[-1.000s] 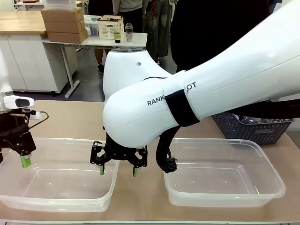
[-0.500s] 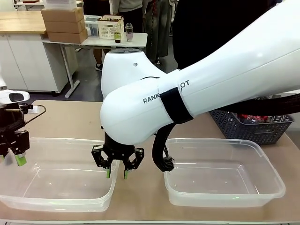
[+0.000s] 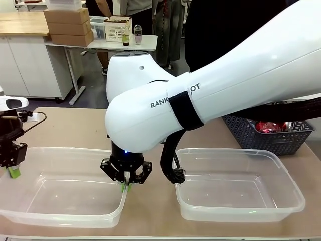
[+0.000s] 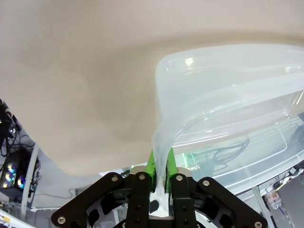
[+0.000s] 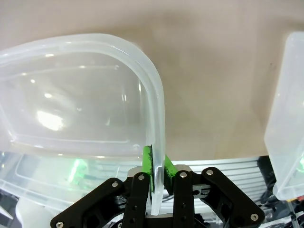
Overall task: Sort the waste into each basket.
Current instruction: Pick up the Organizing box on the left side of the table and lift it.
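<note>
Waste, red and crumpled, sits in the dark grey lattice basket at the far right of the table, just behind the right clear tub. The left clear tub stands near it and is held at both ends. The right gripper is clamped on its right rim with a green pad on either side of the wall, and the left gripper is pinched the same way on its left rim.

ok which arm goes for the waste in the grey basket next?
Right, likely. The grey basket sits far right, on that arm's side. The right claw is shut on the right wall of the left tub, the left claw on its left wall; either must release first.
</note>
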You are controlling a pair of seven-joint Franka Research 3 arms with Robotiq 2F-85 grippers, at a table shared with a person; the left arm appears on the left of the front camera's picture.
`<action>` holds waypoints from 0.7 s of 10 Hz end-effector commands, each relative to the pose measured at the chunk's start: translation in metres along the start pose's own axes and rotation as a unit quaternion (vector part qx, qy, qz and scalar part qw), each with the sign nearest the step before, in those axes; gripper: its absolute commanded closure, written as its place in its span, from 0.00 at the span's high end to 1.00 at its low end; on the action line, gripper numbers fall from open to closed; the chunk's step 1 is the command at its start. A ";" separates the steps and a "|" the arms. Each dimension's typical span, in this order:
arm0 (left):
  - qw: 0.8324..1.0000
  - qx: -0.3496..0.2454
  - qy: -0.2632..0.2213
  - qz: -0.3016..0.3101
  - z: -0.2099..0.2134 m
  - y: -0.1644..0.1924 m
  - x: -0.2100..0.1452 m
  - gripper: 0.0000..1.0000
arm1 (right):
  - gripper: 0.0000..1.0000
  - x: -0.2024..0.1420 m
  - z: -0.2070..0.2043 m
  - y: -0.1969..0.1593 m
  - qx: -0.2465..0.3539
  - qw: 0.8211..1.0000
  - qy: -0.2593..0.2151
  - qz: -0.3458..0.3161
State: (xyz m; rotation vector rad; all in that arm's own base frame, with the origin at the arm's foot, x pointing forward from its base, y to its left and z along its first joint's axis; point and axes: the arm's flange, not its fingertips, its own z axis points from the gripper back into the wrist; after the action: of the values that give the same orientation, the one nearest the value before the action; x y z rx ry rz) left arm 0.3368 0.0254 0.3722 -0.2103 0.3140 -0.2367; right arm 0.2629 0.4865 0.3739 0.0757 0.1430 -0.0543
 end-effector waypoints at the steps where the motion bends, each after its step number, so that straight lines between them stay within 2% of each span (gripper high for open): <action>1: 1.000 -0.003 -0.021 -0.006 -0.110 -0.024 -0.099 0.00 | 0.00 0.000 0.001 0.009 -0.012 1.000 -0.015 -0.015; 3: 0.999 0.000 -0.037 0.022 -0.094 -0.025 -0.097 0.00 | 0.00 0.000 0.005 0.006 -0.017 1.000 -0.011 -0.018; 5: 0.997 0.001 -0.040 0.059 -0.058 -0.034 -0.097 0.00 | 0.00 0.003 0.020 0.000 -0.022 1.000 0.005 -0.020; 7: 0.996 0.002 -0.028 0.089 -0.002 -0.051 -0.093 0.00 | 0.00 0.014 0.075 -0.014 -0.039 0.999 0.019 -0.024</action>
State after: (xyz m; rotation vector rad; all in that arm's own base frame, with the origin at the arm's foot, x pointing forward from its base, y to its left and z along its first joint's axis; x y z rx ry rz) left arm 0.3075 0.0162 0.4269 -0.1815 0.2739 -0.0965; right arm 0.2758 0.4784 0.4179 0.0407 0.1571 -0.0818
